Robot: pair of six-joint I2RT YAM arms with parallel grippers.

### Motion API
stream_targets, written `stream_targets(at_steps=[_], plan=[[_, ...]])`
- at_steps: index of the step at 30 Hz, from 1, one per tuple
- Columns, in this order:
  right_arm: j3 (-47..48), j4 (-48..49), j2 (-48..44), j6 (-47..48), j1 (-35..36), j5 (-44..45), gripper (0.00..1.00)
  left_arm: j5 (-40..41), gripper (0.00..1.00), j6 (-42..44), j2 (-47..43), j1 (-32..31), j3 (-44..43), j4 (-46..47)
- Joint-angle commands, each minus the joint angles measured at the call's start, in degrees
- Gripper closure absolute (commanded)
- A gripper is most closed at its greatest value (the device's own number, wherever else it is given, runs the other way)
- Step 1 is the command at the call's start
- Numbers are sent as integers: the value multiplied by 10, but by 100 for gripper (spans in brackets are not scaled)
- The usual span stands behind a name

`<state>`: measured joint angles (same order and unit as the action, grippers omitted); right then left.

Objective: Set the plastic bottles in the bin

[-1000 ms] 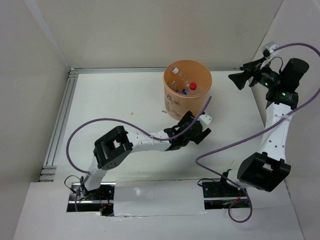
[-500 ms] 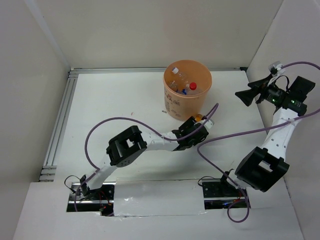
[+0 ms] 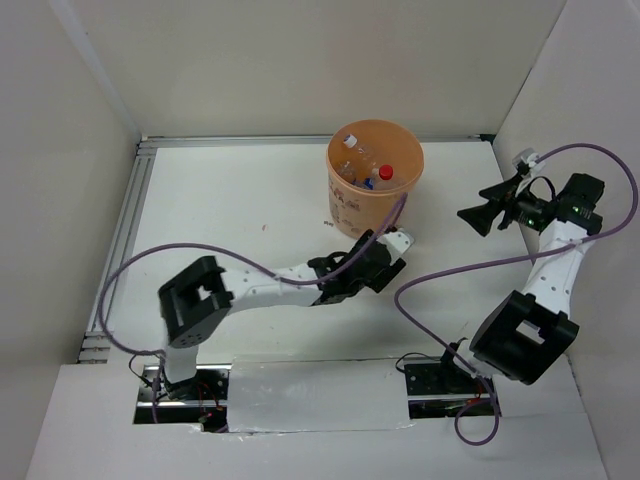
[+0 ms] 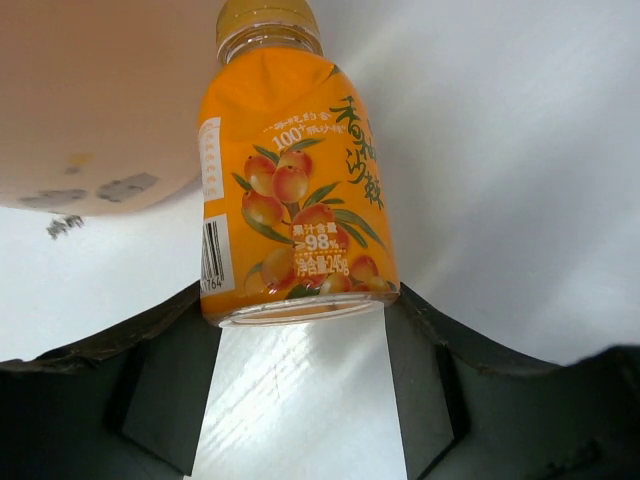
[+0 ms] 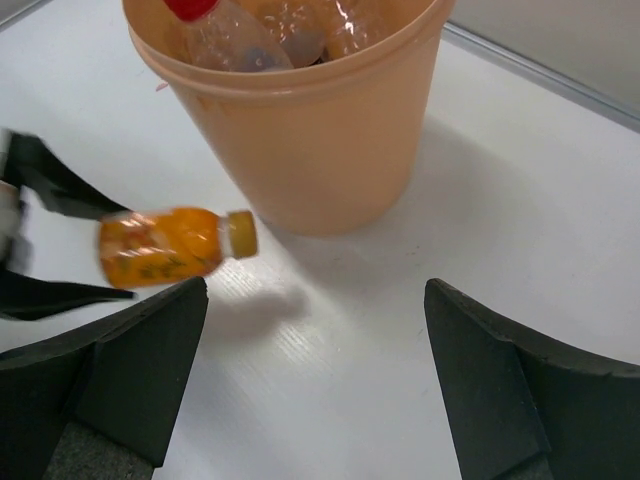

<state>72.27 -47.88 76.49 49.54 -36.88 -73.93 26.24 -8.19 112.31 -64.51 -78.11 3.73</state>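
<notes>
A small orange bottle (image 4: 295, 190) of juice, with a yellow cap, is held up beside the bin (image 4: 90, 100). My left gripper (image 4: 300, 312) is shut on its base, with a finger against each side. In the right wrist view the orange bottle (image 5: 165, 245) hangs a little above the table over its own shadow, cap toward the bin (image 5: 310, 140). Several clear bottles (image 3: 365, 170) lie inside the peach-orange bin (image 3: 362, 210). From above, the left gripper (image 3: 385, 258) hides the orange bottle. My right gripper (image 3: 475, 217) hovers open to the bin's right, holding nothing.
An aluminium rail (image 3: 125, 240) runs along the table's left side and back edge. White walls close in on the left, back and right. Purple cables (image 3: 450, 275) loop over the table from both arms.
My left gripper has closed onto the orange bottle's base, and the arm has drawn back a little toward the left. The right arm has swung lower and toward the table's front, its gripper still open.
</notes>
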Motion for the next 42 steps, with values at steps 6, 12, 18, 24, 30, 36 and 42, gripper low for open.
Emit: stream_targets(at_steps=[6,12,18,24,30,36,42], plan=[[-42,-40,-33,81,9,26,6,-94,100,-7,-279,-13,34,14],[-62,-34,-33,81,9,26,6,-107,100,13,-317,16,-7,31],[-62,-40,-54,105,50,76,3,-92,100,-30,-193,120,-107,45],[-76,-53,-82,120,69,121,0,-114,86,-56,-62,185,-248,-29],[-86,-52,-100,108,69,140,0,-124,0,-61,-38,199,-291,-39],[-92,-39,-106,66,69,170,0,-130,0,-54,-181,193,-210,-7],[-96,30,-117,-71,55,193,0,-176,0,-87,-396,239,47,2]])
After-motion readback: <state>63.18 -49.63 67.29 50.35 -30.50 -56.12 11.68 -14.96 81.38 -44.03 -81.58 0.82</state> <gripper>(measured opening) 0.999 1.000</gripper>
